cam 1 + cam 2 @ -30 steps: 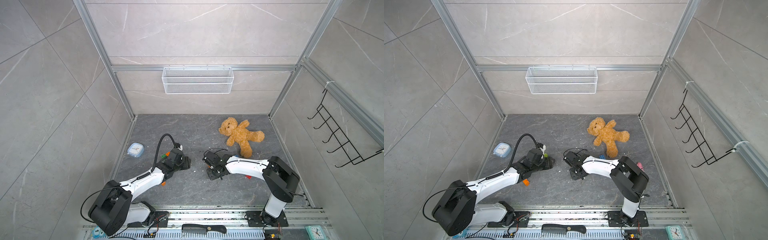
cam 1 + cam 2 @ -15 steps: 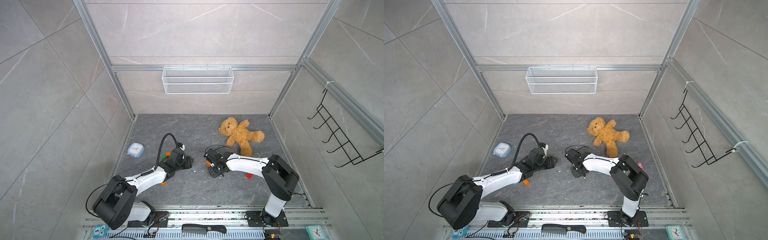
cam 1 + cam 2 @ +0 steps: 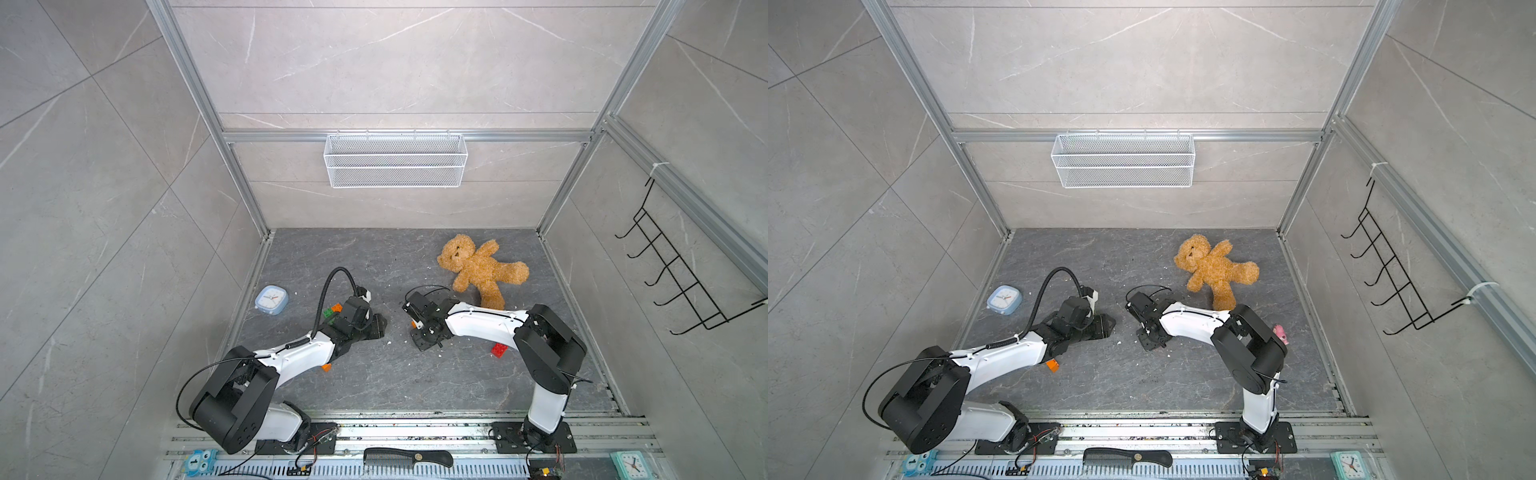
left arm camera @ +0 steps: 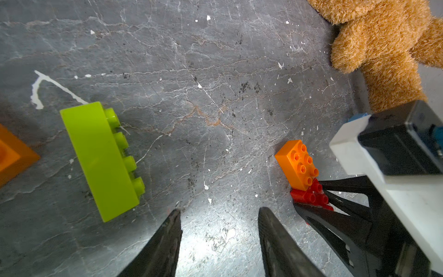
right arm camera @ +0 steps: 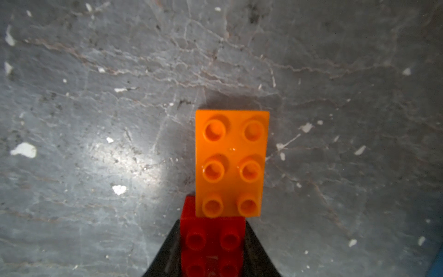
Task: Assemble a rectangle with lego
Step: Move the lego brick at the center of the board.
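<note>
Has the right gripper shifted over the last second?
Yes, slightly. In both top views the right gripper, shut on the red-and-orange lego, has crept toward the back wall, nearer the teddy bear, which has stayed put.

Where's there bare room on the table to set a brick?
Bare: the far strip along the back wall, left of the teddy bear, and the near middle between the lone orange brick and lone red brick. Crowded: bricks beside the clock.
</note>
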You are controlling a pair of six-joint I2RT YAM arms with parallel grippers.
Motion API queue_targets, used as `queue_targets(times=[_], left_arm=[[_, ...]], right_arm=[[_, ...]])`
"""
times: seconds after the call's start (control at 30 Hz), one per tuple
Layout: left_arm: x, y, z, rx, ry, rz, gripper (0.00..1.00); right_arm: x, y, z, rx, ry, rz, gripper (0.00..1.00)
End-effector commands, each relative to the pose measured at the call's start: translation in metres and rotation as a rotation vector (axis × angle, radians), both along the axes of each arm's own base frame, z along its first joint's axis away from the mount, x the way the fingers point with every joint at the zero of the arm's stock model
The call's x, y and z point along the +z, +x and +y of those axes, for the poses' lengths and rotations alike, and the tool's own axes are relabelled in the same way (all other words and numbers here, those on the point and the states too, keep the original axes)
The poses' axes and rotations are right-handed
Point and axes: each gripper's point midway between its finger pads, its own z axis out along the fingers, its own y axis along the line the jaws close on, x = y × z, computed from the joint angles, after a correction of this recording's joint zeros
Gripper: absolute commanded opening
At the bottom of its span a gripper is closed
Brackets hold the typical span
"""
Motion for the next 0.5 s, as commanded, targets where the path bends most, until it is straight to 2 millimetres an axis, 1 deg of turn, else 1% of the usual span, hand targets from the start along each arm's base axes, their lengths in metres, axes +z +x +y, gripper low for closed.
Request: queue_targets(times=[0.0, 0.03, 0.1, 0.2, 0.27, 0.4, 0.47], left_arm=[[0.012, 0.009, -0.006, -0.024, -0.015, -0.04, 0.55], [0.013, 0.008, -0.007, -0.027, -0.017, -0.04, 0.55], [0.015, 0.009, -0.008, -0.029, -0.021, -0.044, 0.55], [0.016, 0.009, -0.008, -0.03, -0.023, -0.047, 0.55], [0.015, 0.008, -0.009, -0.033, -0.026, -0.045, 0.55], [0.013, 0.009, -0.011, -0.039, -0.029, -0.036, 0.54], [0.014, 0.009, -0.012, -0.039, -0.03, -0.034, 0.54]], right_arm=[[-0.007, 0.001, -0.004, -0.011, -0.025, 0.025, 0.38], [-0.006, 0.0, -0.003, -0.006, -0.022, 0.026, 0.44], [-0.003, 0.001, -0.005, -0.006, -0.016, 0.024, 0.51], [0.001, 0.0, -0.009, -0.004, -0.007, 0.024, 0.54], [0.001, -0.001, -0.011, 0.004, -0.011, 0.029, 0.53], [-0.001, -0.001, -0.012, 0.009, -0.014, 0.029, 0.44], [-0.001, 0.0, -0.013, 0.008, -0.012, 0.026, 0.41]])
